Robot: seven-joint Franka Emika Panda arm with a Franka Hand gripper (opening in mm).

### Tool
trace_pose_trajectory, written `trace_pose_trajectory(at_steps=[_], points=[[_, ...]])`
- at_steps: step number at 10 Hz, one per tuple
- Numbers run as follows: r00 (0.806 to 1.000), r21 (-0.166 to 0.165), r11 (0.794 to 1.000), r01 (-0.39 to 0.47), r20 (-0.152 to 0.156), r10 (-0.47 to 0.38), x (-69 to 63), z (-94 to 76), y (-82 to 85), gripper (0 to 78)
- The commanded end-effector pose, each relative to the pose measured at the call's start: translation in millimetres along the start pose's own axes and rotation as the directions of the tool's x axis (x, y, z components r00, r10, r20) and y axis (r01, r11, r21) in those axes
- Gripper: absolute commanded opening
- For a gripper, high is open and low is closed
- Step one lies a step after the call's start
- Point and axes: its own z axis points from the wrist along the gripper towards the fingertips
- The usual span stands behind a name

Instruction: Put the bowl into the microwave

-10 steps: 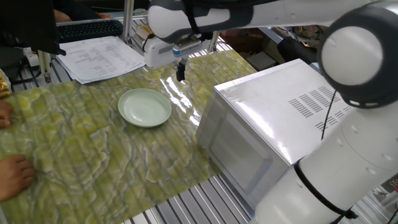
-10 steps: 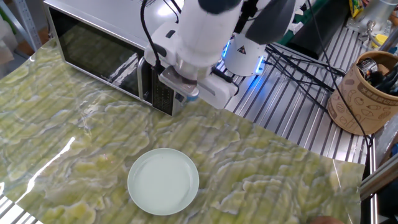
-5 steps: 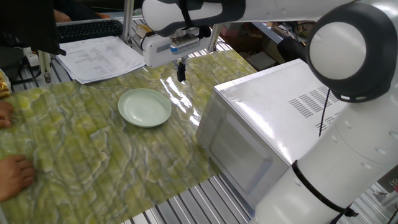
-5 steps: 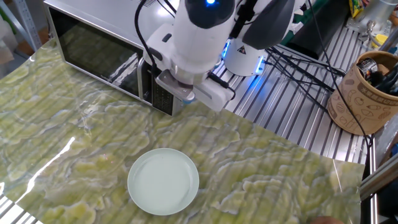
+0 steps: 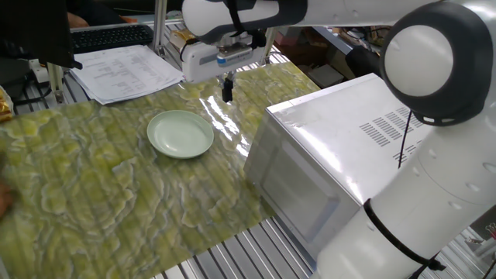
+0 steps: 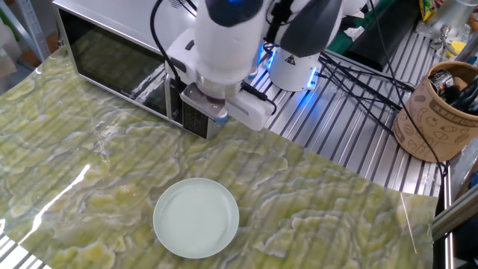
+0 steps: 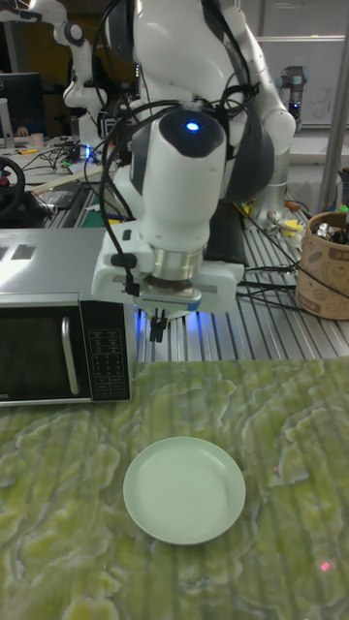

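The pale green bowl (image 5: 180,133) (image 6: 196,217) (image 7: 184,489) lies upright and empty on the green marbled mat. The silver microwave (image 5: 341,155) (image 6: 112,60) (image 7: 58,339) stands at the mat's edge, its dark glass door closed. My gripper (image 5: 227,90) (image 7: 155,329) hangs above the mat, beyond the bowl and near the microwave's control-panel corner. Its dark fingers point down, shut, with nothing between them. In the other fixed view the white wrist hides the fingertips.
Printed papers (image 5: 128,70) and a keyboard (image 5: 112,35) lie beyond the mat. A brown patterned container (image 6: 435,112) holding tools stands on the slatted metal table, with black cables (image 6: 358,75) nearby. A fingertip (image 5: 4,198) shows at the mat's left edge.
My gripper has drifted a little sideways toward the microwave, still shut. The person's hands at the mat's left edge have pulled back almost out of view. The bowl has not moved.
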Motion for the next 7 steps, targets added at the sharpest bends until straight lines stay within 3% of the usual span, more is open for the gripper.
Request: trace_pose_trajectory(at_steps=[1, 3, 5, 7], points=[[1.000, -0.022, 1.000, 0.002, 0.014, -0.002, -0.4, -0.9, -0.8, 0.0], [0.999, -0.014, 0.999, -0.030, 0.026, 0.031, -0.4, -0.9, -0.8, 0.0], [0.999, 0.001, 0.999, -0.051, 0.000, 0.051, -0.4, -0.9, -0.8, 0.0], [0.998, 0.051, 0.996, -0.068, 0.012, 0.068, -0.4, -0.9, -0.8, 0.0]])
